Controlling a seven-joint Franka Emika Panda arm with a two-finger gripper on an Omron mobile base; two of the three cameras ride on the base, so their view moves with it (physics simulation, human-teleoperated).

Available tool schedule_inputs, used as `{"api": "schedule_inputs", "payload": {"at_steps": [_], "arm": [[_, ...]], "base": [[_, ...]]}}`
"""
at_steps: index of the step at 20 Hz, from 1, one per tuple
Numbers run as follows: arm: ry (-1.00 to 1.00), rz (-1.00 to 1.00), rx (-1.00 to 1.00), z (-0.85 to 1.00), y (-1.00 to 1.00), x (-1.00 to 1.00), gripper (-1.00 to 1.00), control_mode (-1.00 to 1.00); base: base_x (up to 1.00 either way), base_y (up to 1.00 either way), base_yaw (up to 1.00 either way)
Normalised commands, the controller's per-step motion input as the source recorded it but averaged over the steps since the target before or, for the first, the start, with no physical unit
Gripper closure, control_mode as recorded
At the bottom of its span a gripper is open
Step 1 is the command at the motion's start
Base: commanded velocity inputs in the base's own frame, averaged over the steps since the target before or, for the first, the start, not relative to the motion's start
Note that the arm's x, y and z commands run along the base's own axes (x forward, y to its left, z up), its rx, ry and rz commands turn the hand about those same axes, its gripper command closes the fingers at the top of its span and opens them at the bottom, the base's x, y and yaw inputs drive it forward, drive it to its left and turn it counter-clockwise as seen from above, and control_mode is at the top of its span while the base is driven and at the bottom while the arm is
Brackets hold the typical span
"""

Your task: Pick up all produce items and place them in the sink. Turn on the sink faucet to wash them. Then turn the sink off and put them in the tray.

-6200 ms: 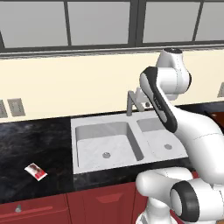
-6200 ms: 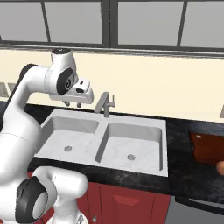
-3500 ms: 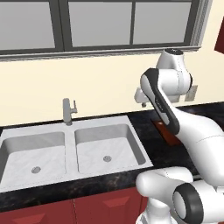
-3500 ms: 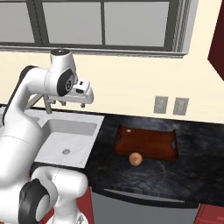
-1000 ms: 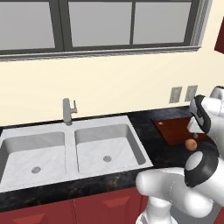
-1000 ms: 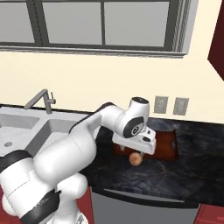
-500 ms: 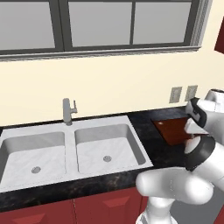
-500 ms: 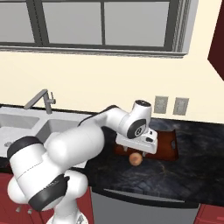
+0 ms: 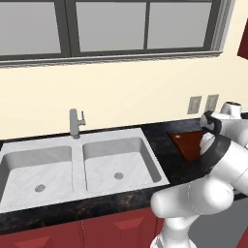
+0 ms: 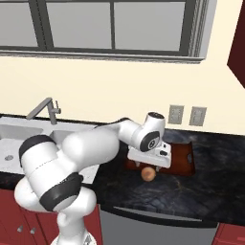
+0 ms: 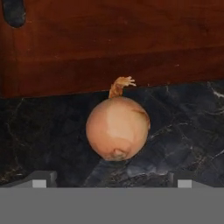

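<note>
Risk of roll-away: the onion (image 11: 117, 128) rests on the counter (image 11: 183, 127) directly below the released, spread gripper (image 11: 112, 178), just short of the tray (image 11: 109, 43), so an off-centre closure could knock it aside.

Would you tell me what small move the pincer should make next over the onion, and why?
Probably straight down, then close. In the hand view the round tan onion lies centred between the open pincer tips on the black marbled counter, just beside the reddish-brown wooden tray, and is not yet gripped.
</note>
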Motion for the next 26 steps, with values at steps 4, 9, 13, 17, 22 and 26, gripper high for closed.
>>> {"api": "schedule_inputs", "payload": {"at_steps": [4,9,13,17,22,26], "arm": [[0.02,0.05,0.00,-0.26,0.00,0.17,-1.00,-1.00],[0.02,0.06,0.00,-0.27,0.00,0.15,-1.00,-1.00],[0.00,0.07,0.00,-0.16,0.00,0.01,-1.00,-1.00],[0.00,0.06,0.00,-0.14,0.00,0.00,-1.00,-1.00],[0.00,0.04,0.00,-0.18,0.00,0.00,-1.00,-1.00],[0.00,0.04,0.00,-0.22,0.01,-0.02,-1.00,-1.00]], "base": [[0.00,0.00,0.00],[0.00,0.00,0.00],[0.00,0.00,0.00],[0.00,0.00,0.00],[0.00,0.00,0.00],[0.00,0.00,0.00]]}}
